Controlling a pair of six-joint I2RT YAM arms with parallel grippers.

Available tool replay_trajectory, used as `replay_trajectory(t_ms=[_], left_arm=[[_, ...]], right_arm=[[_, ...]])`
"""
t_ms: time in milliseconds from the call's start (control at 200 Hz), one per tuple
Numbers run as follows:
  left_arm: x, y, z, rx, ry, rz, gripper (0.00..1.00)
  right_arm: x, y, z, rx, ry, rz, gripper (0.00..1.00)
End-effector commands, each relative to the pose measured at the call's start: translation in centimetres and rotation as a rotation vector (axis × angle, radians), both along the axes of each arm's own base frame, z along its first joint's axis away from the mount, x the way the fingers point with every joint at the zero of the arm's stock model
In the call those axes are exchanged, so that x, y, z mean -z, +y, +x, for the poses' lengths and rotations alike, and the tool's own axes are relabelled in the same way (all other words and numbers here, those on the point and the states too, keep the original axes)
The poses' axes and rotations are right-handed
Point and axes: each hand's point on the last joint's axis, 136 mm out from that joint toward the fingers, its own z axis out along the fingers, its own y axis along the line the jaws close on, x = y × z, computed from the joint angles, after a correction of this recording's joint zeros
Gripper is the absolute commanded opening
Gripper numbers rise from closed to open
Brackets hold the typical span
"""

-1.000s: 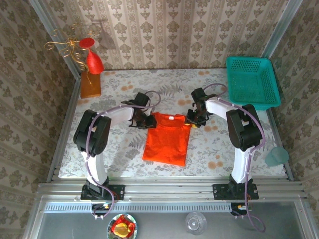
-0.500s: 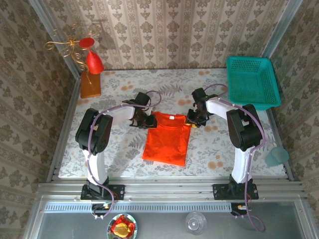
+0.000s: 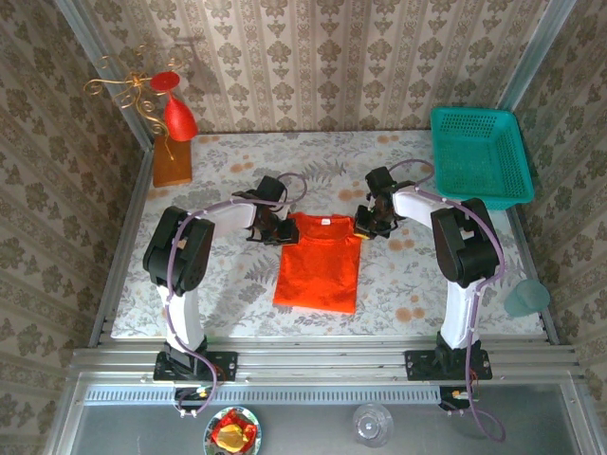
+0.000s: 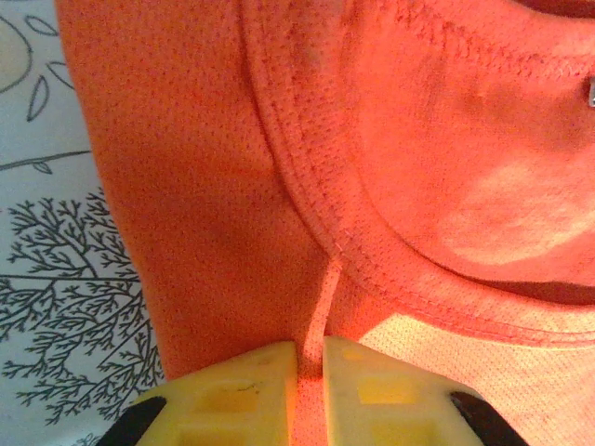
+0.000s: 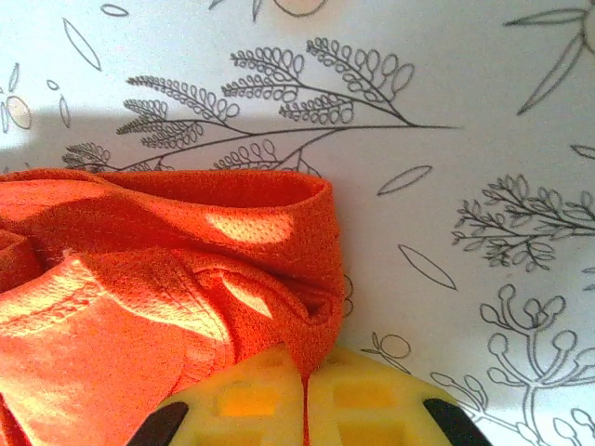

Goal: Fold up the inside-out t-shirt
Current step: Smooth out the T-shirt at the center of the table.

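In the middle of the table (image 3: 417, 275), pinching the shirt (image 3: 318, 270) at both far corners, one gripper to each. Clamping with the left gripper (image 3: 275, 230) (image 4: 310, 358) on the left corner beside the collar, squeezing a thin ridge of cloth between yellow pads (image 4: 232, 390) almost meeting. Clamping with the right gripper (image 3: 365, 227) (image 5: 305, 381) on the right corner, biting a bunched fold between pads pressed together, right down at the leaf-printed tabletop. Otherwise lying flat as a narrow orange-red rectangle, collar toward the far wall, hem toward the bases, showing raised stitching around the neckline in the left wrist view. Standing well apart from all this: a teal basket (image 3: 474, 156) at the far right corner, a glossy red ornament (image 3: 178, 116) above a wooden block (image 3: 172, 161) at the far left.
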Motion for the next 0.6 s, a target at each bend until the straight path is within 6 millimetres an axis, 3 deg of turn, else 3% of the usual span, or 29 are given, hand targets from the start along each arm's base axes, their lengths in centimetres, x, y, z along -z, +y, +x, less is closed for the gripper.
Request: replay_trajectory(t_ms=[0,185,310,455,595], left_arm=[[2.1,1.2,-2.8,-0.005,0.075,0.073,0.17],[1.4,0.6,-5.3,-0.024,0.071,0.044,0.17],[-0.2,0.4,-6.3,-0.04,0.033,0.032,0.17],[-2.7,1.8,-4.6,-0.116,-0.049,0.041,0.23],[-3.5,4.5,-2.5,-0.237,-0.055,0.068,0.3]], right_arm=[[0.6,0.9,0.9,-0.047,-0.016,0.032,0.06],[0.5,1.6,1.4,-0.157,-0.02,0.039,0.04],[0.1,2.0,1.5,-0.22,-0.02,0.048,0.03],[0.3,1.9,1.0,-0.237,-0.005,0.04,0.03],[0.5,1.8,0.7,-0.229,0.003,0.041,0.03]])
